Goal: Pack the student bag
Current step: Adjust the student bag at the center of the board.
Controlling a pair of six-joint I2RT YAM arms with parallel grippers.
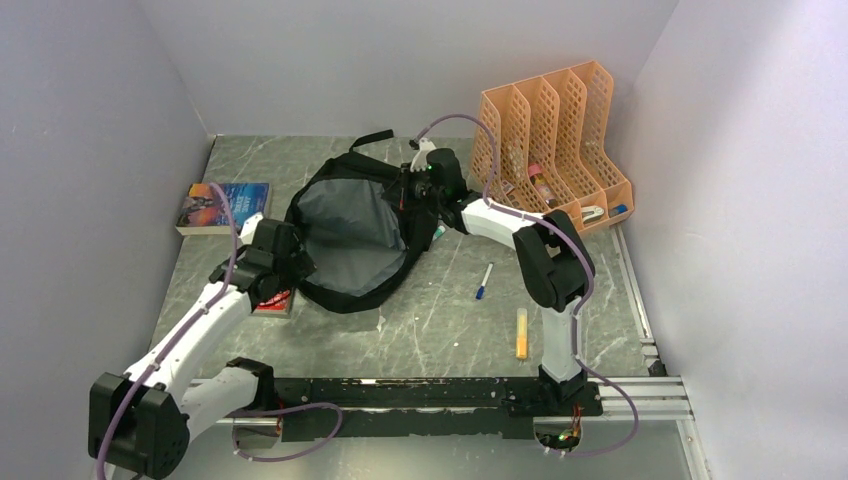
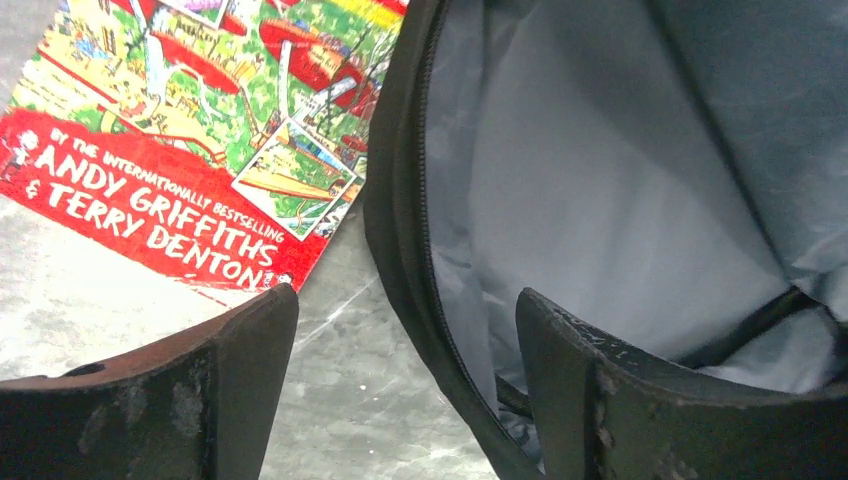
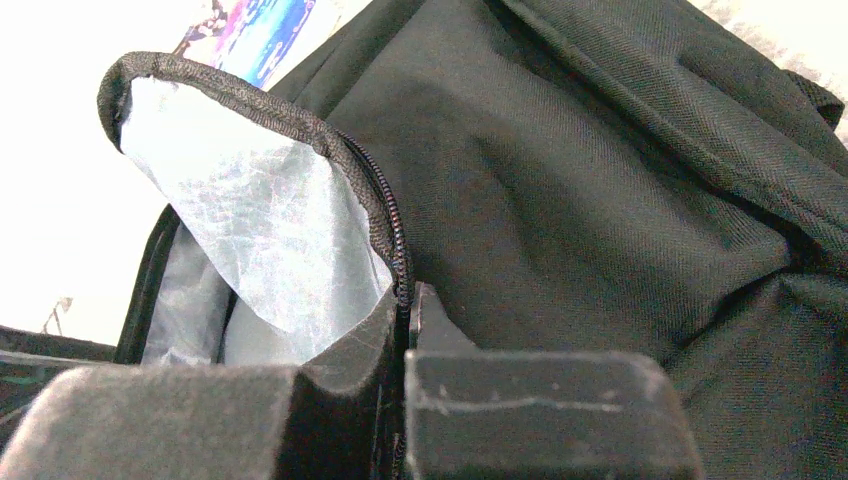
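Note:
The student bag (image 1: 350,235) lies unzipped in the middle of the table, its grey lining showing. My right gripper (image 1: 415,190) is at its far right rim, shut on the zipper edge (image 3: 402,270) and holding the mouth up. My left gripper (image 1: 285,268) is open at the near left rim. In the left wrist view its two fingers straddle the black rim (image 2: 395,200), one outside over the table and one inside over the lining, without pinching it. A red picture book (image 2: 190,130) lies just left of the bag, partly under the left arm.
A blue book (image 1: 222,205) lies at the far left. A pen (image 1: 484,281) and a yellow marker (image 1: 521,333) lie right of the bag. An orange mesh file organiser (image 1: 555,140) holding small items stands at the back right.

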